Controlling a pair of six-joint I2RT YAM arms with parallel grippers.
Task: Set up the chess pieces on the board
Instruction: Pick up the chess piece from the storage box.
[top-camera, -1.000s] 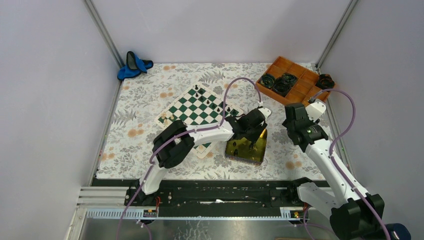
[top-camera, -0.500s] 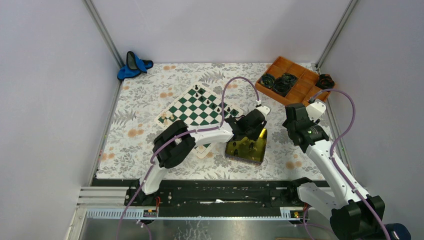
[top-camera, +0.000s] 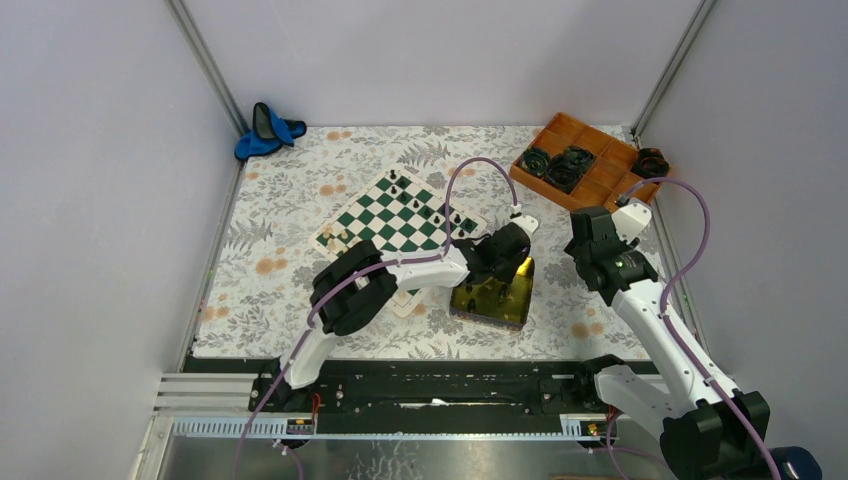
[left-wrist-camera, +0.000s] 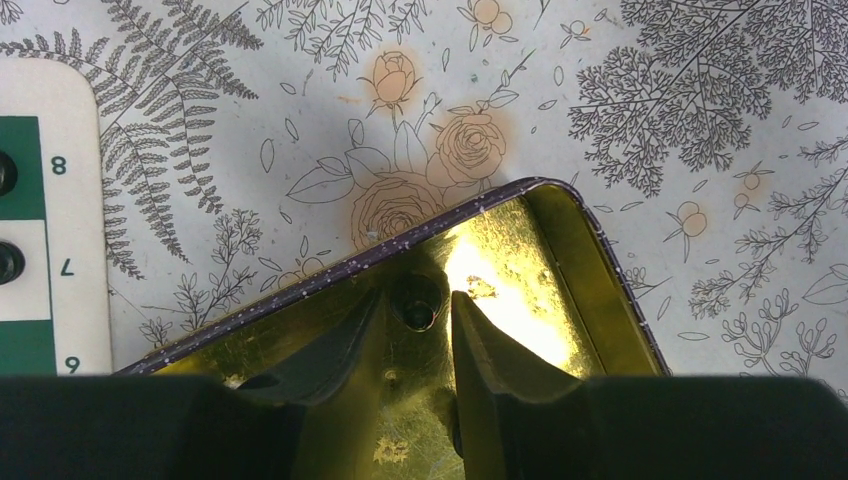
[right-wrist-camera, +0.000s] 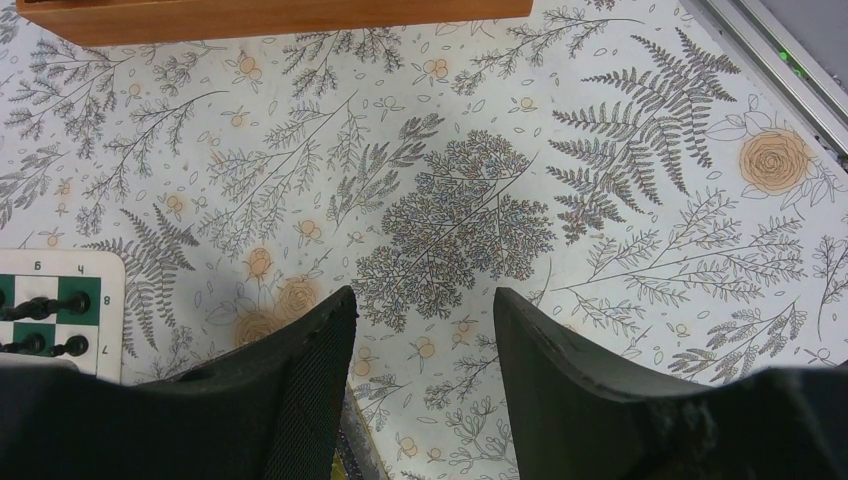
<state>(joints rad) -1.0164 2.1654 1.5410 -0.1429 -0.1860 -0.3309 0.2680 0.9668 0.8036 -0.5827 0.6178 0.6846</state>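
Observation:
The green-and-white board (top-camera: 395, 215) lies tilted on the floral cloth, with a few black pieces (top-camera: 430, 212) at its far side and cream pieces (top-camera: 335, 238) at its left corner. My left gripper (top-camera: 508, 262) reaches into the yellow-gold tin tray (top-camera: 490, 300). In the left wrist view my left gripper (left-wrist-camera: 417, 300) is narrowly open, its fingertips on either side of a black chess piece (left-wrist-camera: 418, 302) standing in the tray's corner (left-wrist-camera: 560, 250). My right gripper (top-camera: 590, 255) hovers open and empty over bare cloth (right-wrist-camera: 425, 310), right of the tin tray.
An orange compartment tray (top-camera: 585, 165) with black coiled items stands at the back right; its edge shows in the right wrist view (right-wrist-camera: 270, 15). A blue object (top-camera: 268, 130) lies at the back left. The board's corner with black pieces (right-wrist-camera: 40, 305) shows at the right wrist view's left.
My left gripper has shifted slightly within the tin tray, first a little back, then down again. The right arm has not visibly moved.

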